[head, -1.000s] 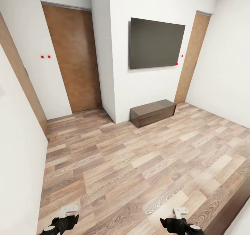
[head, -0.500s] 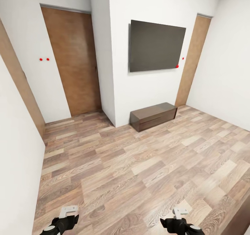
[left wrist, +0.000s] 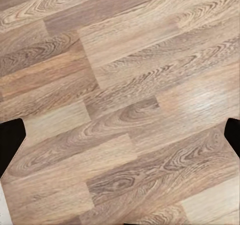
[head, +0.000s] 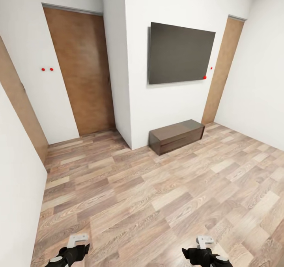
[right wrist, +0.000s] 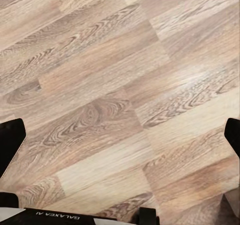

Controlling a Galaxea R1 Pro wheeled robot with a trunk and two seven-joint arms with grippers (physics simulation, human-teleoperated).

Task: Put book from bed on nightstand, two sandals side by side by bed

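The robot stands on a wood plank floor facing a white wall that carries a dark flat screen, with a long low brown cabinet set against the wall below it. A brown door stands to the left of the projecting wall and a second, narrower door to the right. The book, the bed, the nightstand and the sandals cannot be located from this position; on the evidence, the robot is judged to be in transit and the task proper not yet begun. The left gripper and right gripper are held low at the front of the body. In each wrist view the dark fingertips sit at opposite margins with bare planks between them, so both are spread wide and carry nothing. Recommendation for the step in hand: turn the base and head until the bed comes into sight, keep both arms tucked low while driving, give the cabinet and the wall corner a fair margin, and stop square to the mattress edge before reaching.
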